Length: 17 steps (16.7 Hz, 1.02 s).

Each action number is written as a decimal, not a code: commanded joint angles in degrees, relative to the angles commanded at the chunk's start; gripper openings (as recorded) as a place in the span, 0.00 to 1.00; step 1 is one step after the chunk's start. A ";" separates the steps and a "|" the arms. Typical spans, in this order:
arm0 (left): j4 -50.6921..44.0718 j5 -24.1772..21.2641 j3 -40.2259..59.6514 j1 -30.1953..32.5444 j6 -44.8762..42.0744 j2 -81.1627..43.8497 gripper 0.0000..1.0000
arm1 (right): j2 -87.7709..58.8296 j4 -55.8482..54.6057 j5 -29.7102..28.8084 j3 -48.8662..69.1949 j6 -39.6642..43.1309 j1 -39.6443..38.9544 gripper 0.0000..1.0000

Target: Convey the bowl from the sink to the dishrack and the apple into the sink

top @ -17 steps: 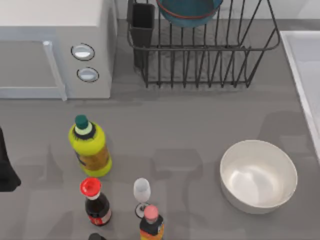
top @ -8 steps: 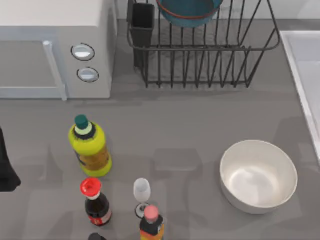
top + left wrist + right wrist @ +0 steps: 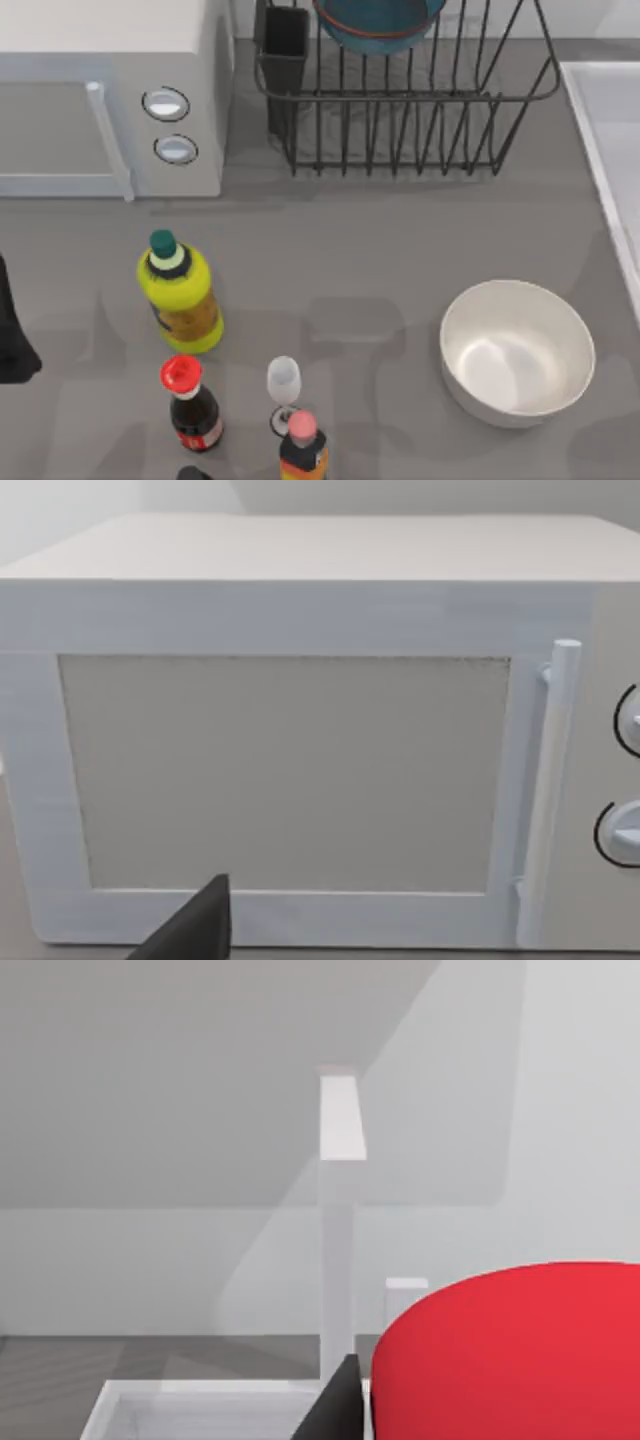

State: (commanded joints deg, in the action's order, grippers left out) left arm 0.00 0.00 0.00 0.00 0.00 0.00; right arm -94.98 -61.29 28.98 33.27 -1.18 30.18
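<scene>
- Resting in the dishrack at the far edge of the tabletop, the bowl is round and dark teal-blue with a thin red line round its rim; it is cut off by the top view's upper edge.
- The dishrack is black wire with upright bars and a dark square cutlery cup at its left corner.
- The apple is glossy, plain bright red and rounded. In the right wrist view it sits very close to the camera, beside a dark finger of the right gripper, above the sink.
- Whether the right gripper is clamped on the apple cannot be told.
- The sink is a pale basin with a raised white rim, at the right edge of the tabletop.
- The left arm is at the left edge of the tabletop; its wrist view faces a white microwave, with one dark fingertip showing. Its finger spacing cannot be told.
- Also on the tabletop: a white bowl, a yellow bottle, a red-capped bottle and a small glass.
</scene>
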 joint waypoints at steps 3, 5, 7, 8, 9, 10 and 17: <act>0.00 0.00 0.00 0.00 0.00 0.00 1.00 | -10.09 -11.40 0.21 -1.44 0.10 0.14 0.00; 0.00 0.00 0.00 0.00 0.00 0.00 1.00 | -16.62 -18.89 -0.09 -2.34 0.17 0.37 0.00; 0.00 0.00 0.00 0.00 0.00 0.00 1.00 | -22.34 -26.92 -0.61 -3.22 0.21 0.60 0.00; 0.00 0.00 0.00 0.00 0.00 0.00 1.00 | -25.05 -30.22 -0.65 -3.72 0.19 0.47 0.00; 0.00 0.00 0.00 0.00 0.00 0.00 1.00 | -27.49 -32.99 -0.50 -4.24 0.14 0.16 0.00; 0.00 0.00 0.00 0.00 0.00 0.00 1.00 | -29.44 -35.13 -0.34 -4.72 0.12 -0.13 0.00; 0.00 0.00 0.00 0.00 0.00 0.00 1.00 | -32.01 -38.08 -0.77 -5.24 0.34 0.07 0.00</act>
State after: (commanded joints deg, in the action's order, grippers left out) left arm 0.00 0.00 0.00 0.00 0.00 0.00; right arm -126.99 -99.37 28.21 28.04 -0.83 30.25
